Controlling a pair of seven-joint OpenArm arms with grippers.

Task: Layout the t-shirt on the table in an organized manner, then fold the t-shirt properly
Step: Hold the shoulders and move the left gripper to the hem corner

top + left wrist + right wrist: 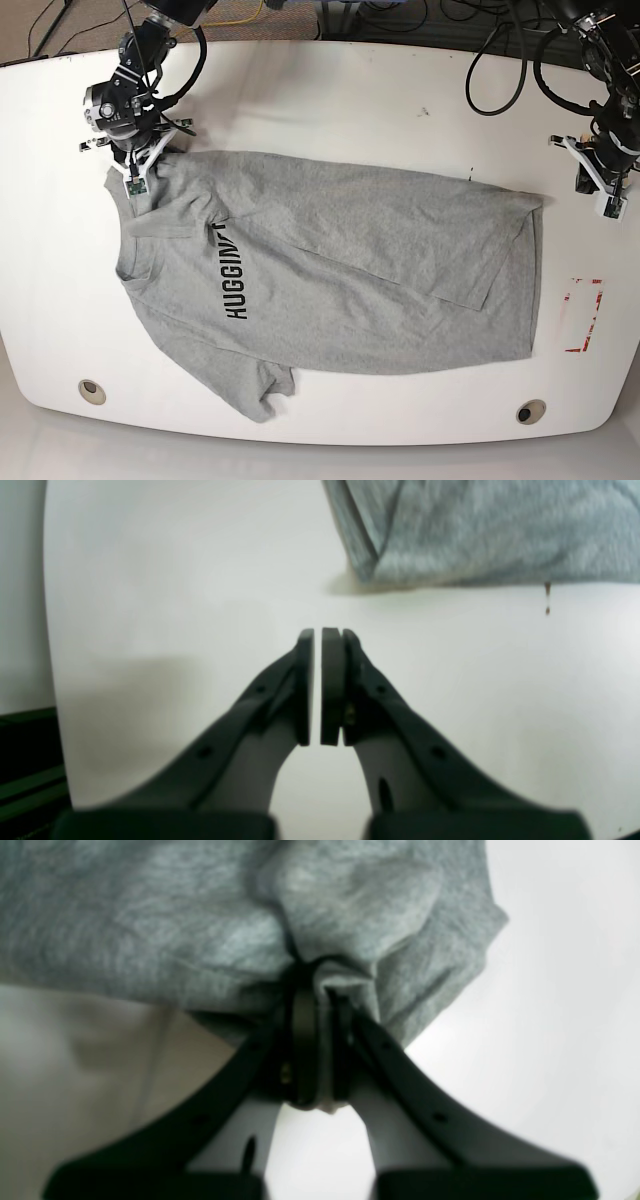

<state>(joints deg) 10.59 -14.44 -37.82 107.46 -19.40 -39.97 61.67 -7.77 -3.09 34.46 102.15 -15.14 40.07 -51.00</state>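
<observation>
T-shirt (340,270) covers glossy table (330,110) (right gripper (320,990) pinching it; left gripper (318,635) closed, empty).

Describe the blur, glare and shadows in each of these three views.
Left wrist: the left gripper is fairly sharp, the t-shirt soft, casting a thin shadow on the table. Right wrist: blurred throughout, with the right gripper dark against the cloth. Base: sharpest and evenly lit, with mild sheen along the table's near edge.

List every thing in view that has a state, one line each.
t-shirt: spread on the table, lettering up, part-folded, wrinkled, one corner pinched.
right gripper: shut on the t-shirt.
left gripper: shut, empty, beside the t-shirt.
table: bearing the t-shirt.
</observation>
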